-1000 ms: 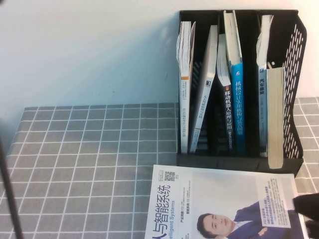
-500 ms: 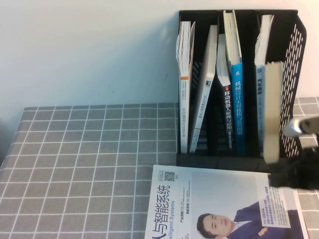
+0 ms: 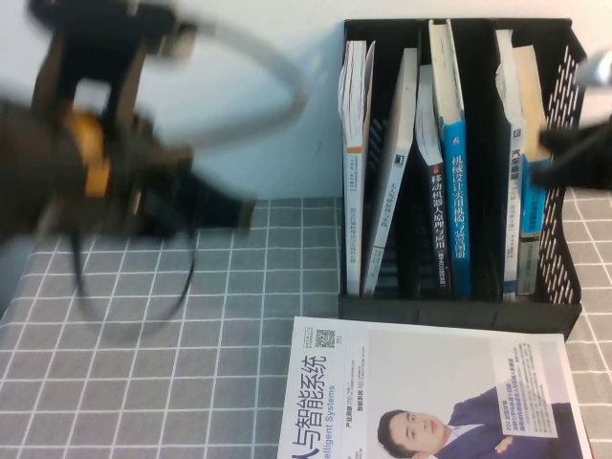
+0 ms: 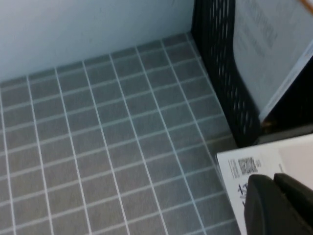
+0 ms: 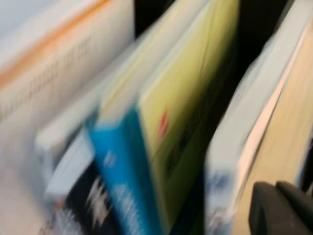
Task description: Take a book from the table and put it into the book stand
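The book (image 3: 529,124), with beige page edges and a blue cover, stands leaning in the rightmost slot of the black book stand (image 3: 571,239) at the back of the table (image 3: 191,316). My right gripper (image 3: 572,151) is a dark blur at the stand's right side, at the book's upper half. In the right wrist view its fingers (image 5: 274,208) lie together against the book's page edge (image 5: 286,132). My left arm (image 3: 96,163) is a blur over the left of the table. The left gripper (image 4: 279,205) is shut and empty above the table, left of the white book (image 4: 254,164).
A white-covered book with a suited man's portrait (image 3: 430,392) lies flat in front of the stand. Several other books stand in the stand's left and middle slots, among them a tall one with a blue spine (image 3: 457,201). A white wall is behind.
The book went from low at the front of the right slot, was lifted, and now leans deeper in it. My right gripper rose from the bottom right. My left arm swung into view.
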Motion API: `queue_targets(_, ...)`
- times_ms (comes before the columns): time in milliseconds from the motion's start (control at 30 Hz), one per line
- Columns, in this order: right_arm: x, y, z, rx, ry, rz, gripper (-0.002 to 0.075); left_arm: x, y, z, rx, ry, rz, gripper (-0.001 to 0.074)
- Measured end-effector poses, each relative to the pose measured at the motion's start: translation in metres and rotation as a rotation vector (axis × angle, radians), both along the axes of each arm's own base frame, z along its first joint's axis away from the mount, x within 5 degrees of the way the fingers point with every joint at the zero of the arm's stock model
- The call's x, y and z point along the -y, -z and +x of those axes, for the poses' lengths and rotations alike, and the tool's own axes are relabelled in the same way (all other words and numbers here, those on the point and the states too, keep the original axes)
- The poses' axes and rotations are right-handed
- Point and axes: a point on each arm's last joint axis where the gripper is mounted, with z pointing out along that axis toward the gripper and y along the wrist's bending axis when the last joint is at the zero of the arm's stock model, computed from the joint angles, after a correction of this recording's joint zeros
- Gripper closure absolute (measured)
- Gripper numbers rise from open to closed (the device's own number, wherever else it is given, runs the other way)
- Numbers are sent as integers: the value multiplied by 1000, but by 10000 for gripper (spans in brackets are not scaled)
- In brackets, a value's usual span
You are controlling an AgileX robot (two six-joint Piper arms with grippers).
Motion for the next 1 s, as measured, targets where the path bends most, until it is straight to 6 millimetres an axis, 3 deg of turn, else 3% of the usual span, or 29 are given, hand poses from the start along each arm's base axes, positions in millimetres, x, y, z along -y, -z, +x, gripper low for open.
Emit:
queue_targets(167,16,-39,13,112,7,32,729,-18,49,-24,-51,-44,-69,736)
queue_targets(300,25,-43,14,114,-20,54,729,-30,69,-39,-46,-67,-111,737)
queue_targets(500,16,-40,3,60,-269,84,729,-45,79,-56,-27,-85,-147,737)
queue_targets(600,15,-31,-1,-6,-275,117,729,-48,79,-60,-19,-87,-163,737)
queue_targets(833,21,16,-7,-192,-268,79,729,-50,80,-62,-17,-89,-169,737)
queue_targets(1000,27,47,12,-262,-171,79,729,-50,80,-62,-17,-89,-169,737)
